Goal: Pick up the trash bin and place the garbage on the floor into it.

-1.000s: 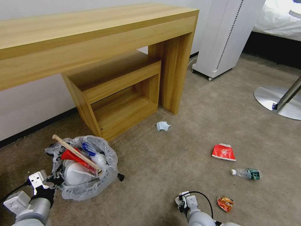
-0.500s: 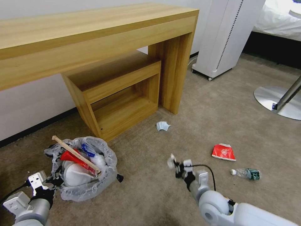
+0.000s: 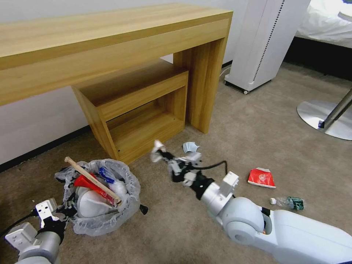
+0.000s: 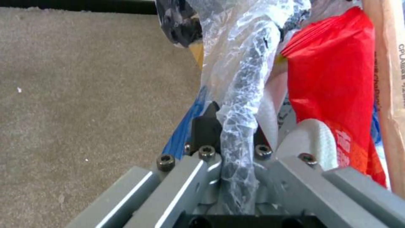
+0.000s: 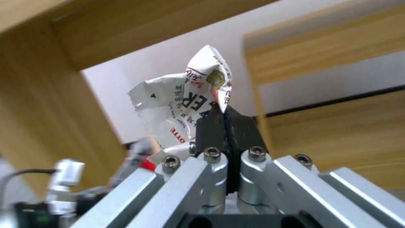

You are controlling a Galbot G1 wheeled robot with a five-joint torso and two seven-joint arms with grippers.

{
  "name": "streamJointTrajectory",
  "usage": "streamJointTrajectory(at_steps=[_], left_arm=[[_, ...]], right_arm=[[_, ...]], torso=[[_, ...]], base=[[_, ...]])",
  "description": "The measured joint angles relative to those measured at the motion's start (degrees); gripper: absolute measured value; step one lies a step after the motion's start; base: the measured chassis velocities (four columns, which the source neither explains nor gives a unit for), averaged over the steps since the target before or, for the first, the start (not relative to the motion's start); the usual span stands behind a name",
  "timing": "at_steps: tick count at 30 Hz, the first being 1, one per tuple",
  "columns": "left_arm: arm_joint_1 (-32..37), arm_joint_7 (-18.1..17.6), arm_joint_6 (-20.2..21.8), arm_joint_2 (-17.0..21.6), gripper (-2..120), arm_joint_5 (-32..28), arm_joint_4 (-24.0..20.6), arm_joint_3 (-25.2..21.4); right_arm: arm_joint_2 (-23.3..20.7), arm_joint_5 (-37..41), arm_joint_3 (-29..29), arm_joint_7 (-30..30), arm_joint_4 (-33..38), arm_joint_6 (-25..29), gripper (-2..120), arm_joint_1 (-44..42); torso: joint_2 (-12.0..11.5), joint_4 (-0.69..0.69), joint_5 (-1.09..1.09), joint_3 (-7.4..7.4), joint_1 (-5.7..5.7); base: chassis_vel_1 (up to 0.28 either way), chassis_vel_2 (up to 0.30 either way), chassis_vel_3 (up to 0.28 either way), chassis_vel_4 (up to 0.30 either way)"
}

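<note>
Bin (image 3: pixel 104 205) hangs at my 8 o'clock above the carpet (image 3: pixel 234 132), its crinkly white liner (image 4: pixel 240 79) stuffed with a slipper (image 3: pixel 90 203), red wrapper (image 3: pixel 86 182) and stick (image 3: pixel 91 179). My left gripper (image 4: pixel 234 126) is clamped on the liner's rim. My right gripper (image 5: pixel 226 122), at centre, pinches a crumpled white wrapper (image 5: pixel 185 101). Mask (image 3: pixel 190 147) lies at 12, red packet (image 3: pixel 261 178) and bottle (image 3: pixel 288 202) at 3.

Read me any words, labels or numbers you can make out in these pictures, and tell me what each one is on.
"ER": wrapper pinched in the right gripper.
"OTTE", red letters: same wrapper; its smaller print is too blurred.
"CPLA": wooden stick in the trash bin; the rest is too blurred.
White marks on the red wrapper: unreadable.
</note>
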Motion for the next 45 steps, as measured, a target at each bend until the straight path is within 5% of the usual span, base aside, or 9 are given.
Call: streamJointTrajectory(at_steps=[10, 26, 38, 45], left_arm=[[1.76, 0.26, -0.16, -1.18, 1, 0.55, -2.55, -0.17], [1.99, 0.62, -0.71, -1.98, 1, 1.07, -2.96, -0.19], [1.15, 0.63, -0.70, -1.73, 1, 0.97, -1.94, -0.01], [0.62, 0.63, -0.71, -1.74, 1, 1.06, -1.30, 0.30]], right_arm=[[10.17, 12.51, -10.24, 9.43, -3.80, -9.08, 0, 11.51], [22.99, 11.95, -16.56, 10.43, -17.02, -10.97, 0, 11.09], [24.67, 13.42, -17.03, 15.38, -18.84, -14.69, 0, 10.26], [23.81, 12.31, -16.39, 14.94, -18.76, -14.71, 26, 9.74]], torso=[[0.00, 0.00, -0.01, 0.00, 0.00], [0.00, 0.00, -0.01, 0.00, 0.00], [0.00, 0.00, 0.00, 0.00, 0.00], [0.00, 0.00, 0.00, 0.00, 0.00]], base=[[0.000, 0.000, 0.000, 0.000], [0.000, 0.000, 0.000, 0.000], [0.000, 0.000, 0.000, 0.000], [0.000, 0.000, 0.000, 0.000]])
